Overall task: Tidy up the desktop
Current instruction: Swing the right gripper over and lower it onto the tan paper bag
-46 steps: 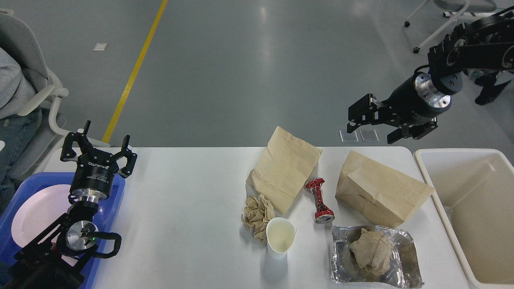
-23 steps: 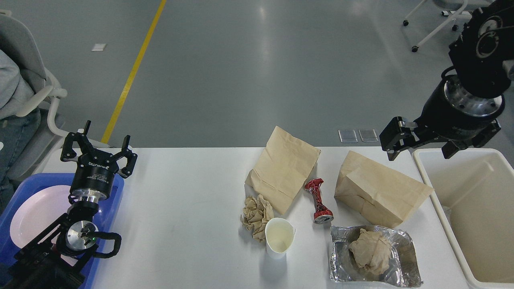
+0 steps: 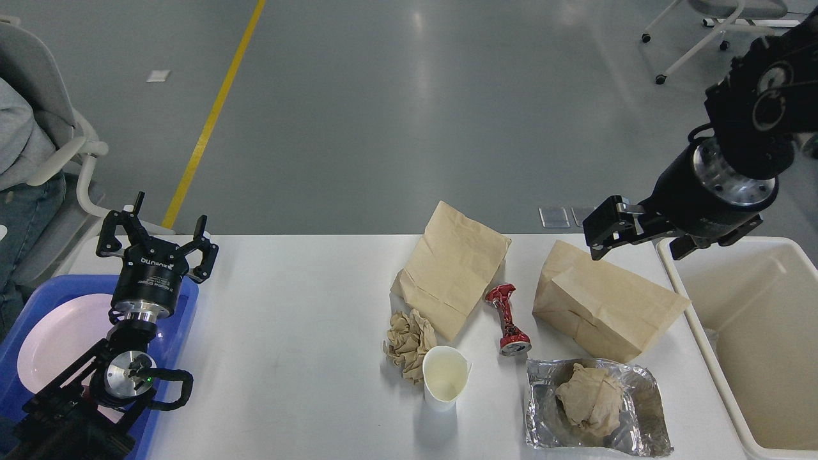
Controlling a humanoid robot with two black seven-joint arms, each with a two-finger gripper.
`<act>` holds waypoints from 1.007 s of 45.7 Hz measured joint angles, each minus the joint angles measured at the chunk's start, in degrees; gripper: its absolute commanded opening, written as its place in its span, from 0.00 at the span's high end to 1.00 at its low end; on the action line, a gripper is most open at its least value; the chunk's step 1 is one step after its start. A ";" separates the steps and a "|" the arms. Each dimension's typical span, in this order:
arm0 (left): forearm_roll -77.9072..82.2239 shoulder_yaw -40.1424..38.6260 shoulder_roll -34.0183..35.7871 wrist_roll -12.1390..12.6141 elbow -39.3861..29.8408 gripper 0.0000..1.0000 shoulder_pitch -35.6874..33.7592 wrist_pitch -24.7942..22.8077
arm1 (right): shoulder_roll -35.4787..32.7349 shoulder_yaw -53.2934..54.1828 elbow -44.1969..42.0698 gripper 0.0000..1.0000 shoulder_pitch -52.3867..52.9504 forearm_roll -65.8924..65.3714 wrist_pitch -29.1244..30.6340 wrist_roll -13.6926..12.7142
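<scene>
A grey floor with a yellow line [image 3: 211,118] runs behind the white surface [image 3: 294,332], which fills the lower part of my head view. At its left end sits a blue tray [image 3: 182,345] holding a pale plate [image 3: 54,345]. My left hand [image 3: 155,239] stands upright over the tray's far right corner, its fingers spread apart and nothing between them.

The clutter lies on the right half of the surface. A flat brown paper bag [image 3: 454,268] lies toward the far edge, and a crumpled brown napkin [image 3: 409,342] sits just below its near corner. A white paper cup [image 3: 445,377] stands upright, touching the napkin. A crushed red can [image 3: 507,319] lies on its side between the flat bag and a second, fuller paper bag [image 3: 604,303]. Near the front edge is a foil tray [image 3: 642,415] with a wad of brown paper [image 3: 591,399] in it.

Beside the surface on the right is a cream bin [image 3: 754,332]. My right hand [image 3: 639,239] hangs above the far corner of the fuller bag, next to the bin's rim, fingers apart and holding nothing.
</scene>
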 measured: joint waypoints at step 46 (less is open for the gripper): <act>-0.02 -0.07 0.00 -0.01 0.00 0.04 0.00 0.00 | 16.00 1.21 -49.72 0.00 -65.00 -25.98 -29.81 7.03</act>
